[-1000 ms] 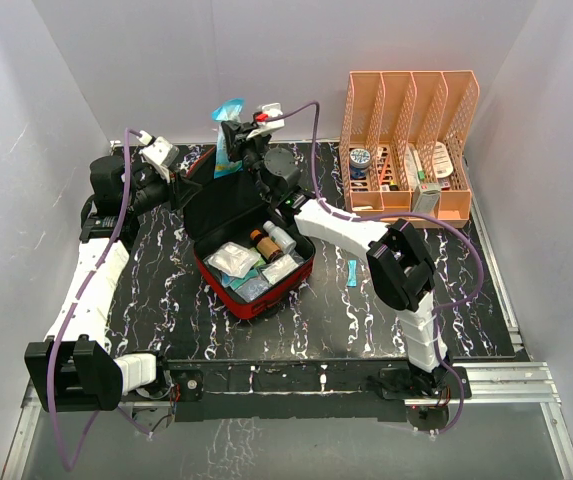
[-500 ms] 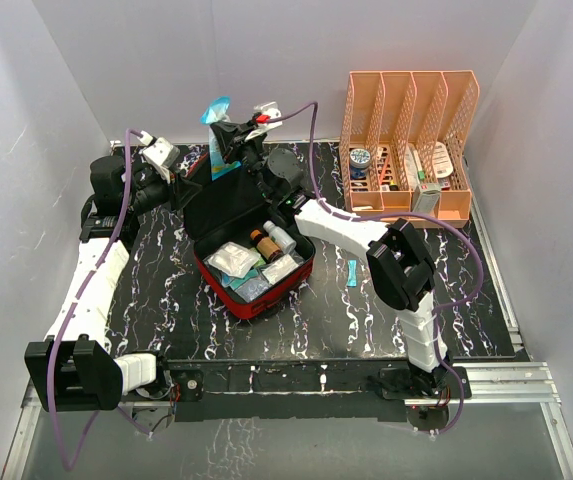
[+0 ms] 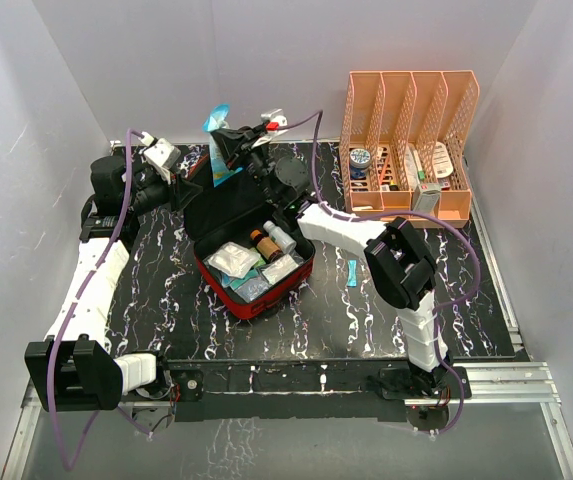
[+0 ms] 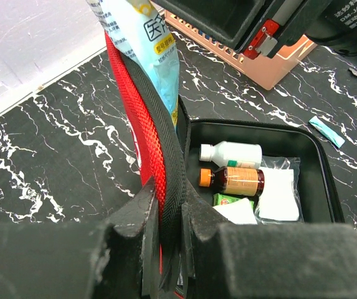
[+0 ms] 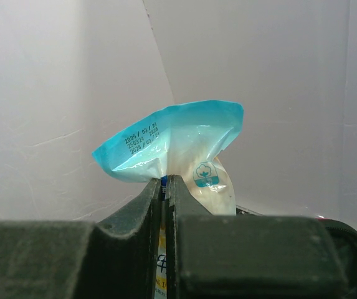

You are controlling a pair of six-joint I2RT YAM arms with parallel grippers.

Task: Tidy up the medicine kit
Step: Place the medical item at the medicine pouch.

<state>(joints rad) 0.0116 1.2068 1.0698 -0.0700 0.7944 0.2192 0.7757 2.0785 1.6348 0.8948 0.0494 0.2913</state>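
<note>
Red medicine kit [image 3: 266, 298] sits open mid-table, left of the orange file rack [image 3: 408, 100], lid standing up. Left gripper [image 4: 166, 215] pinches the lid's red-black edge. Right gripper [image 5: 164, 187] is clamped on a blue-white pouch [image 5: 181, 140], up beside the lid's top. White bottle [image 4: 231, 154], brown bottle [image 4: 235, 180] and packets lie in the base.

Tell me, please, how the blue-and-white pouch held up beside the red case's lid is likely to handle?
Probably floppy: the pouch creases and bows above the right pincer, which pinches it flat. Likely light for its size: one thin pinch holds it up. Its glossy film may be slippery, so it could slide if the grip loosens.
</note>
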